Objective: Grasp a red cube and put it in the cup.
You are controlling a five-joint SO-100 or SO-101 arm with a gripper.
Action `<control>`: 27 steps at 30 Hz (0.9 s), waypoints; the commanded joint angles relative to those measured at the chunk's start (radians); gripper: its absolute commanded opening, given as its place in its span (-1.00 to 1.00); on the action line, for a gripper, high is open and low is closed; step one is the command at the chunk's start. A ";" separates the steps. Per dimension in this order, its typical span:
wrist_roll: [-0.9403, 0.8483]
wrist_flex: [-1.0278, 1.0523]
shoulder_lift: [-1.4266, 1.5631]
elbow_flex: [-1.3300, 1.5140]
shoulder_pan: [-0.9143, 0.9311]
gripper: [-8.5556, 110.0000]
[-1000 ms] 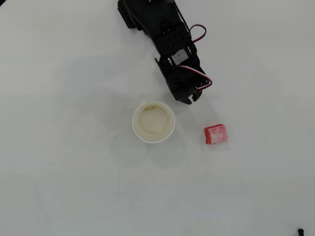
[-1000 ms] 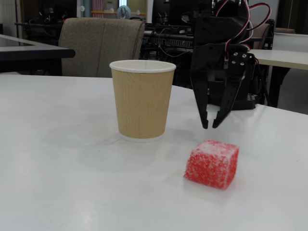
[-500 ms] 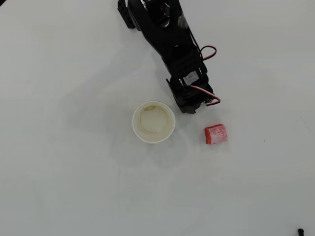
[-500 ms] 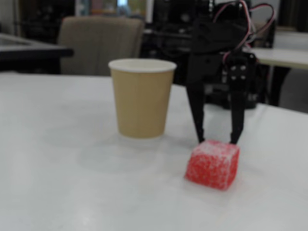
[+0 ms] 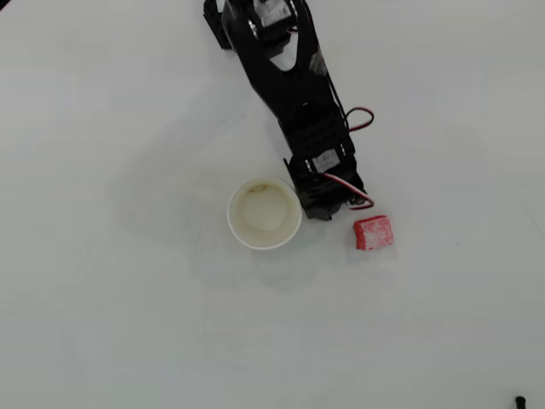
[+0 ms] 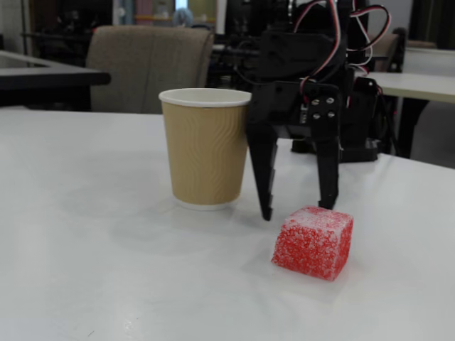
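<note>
Fingers (image 6: 296,211) spread wide, empty, low by cup (image 6: 205,148) — should be shifted fwd to straddle red cube (image 6: 313,242) before being closed

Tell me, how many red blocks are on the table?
1. The red cube lies on the white table, right of the cup in the overhead view, just beside the open gripper's fingers. No other shows anywhere.

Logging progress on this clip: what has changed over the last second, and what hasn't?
The gripper came down toward the table and opened its fingers wide, reaching out beside the cup toward the red cube. Nothing is grasped. Cube stayed put; the cup was nudged slightly.
</note>
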 commanded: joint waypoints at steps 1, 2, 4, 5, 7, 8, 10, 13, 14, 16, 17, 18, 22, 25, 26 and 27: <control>-0.006 -0.041 -0.025 -0.118 0.041 -0.56; -0.006 -0.052 -0.037 -0.126 0.049 -0.56; -0.006 -0.058 -0.052 -0.143 0.061 -0.56; -0.006 -0.058 -0.054 -0.146 0.064 -0.56; -0.006 -0.058 -0.051 -0.147 0.066 -0.56; -0.006 -0.058 -0.044 -0.146 0.066 -0.56; 0.002 -0.054 -0.037 -0.141 0.061 -0.56; 0.006 -0.049 -0.034 -0.130 0.043 -0.56; 0.008 -0.049 -0.032 -0.127 0.034 -0.56; 0.017 -0.043 -0.026 -0.120 0.015 -0.56; 0.021 -0.038 -0.020 -0.115 0.008 -0.56; 0.026 -0.035 -0.014 -0.110 -0.002 -0.56; 0.051 -0.031 0.031 -0.069 -0.037 -0.56; 0.055 -0.031 0.078 -0.015 -0.060 -0.56; 0.055 -0.031 0.095 0.005 -0.067 -0.56; 0.055 -0.031 0.112 0.021 -0.075 -0.55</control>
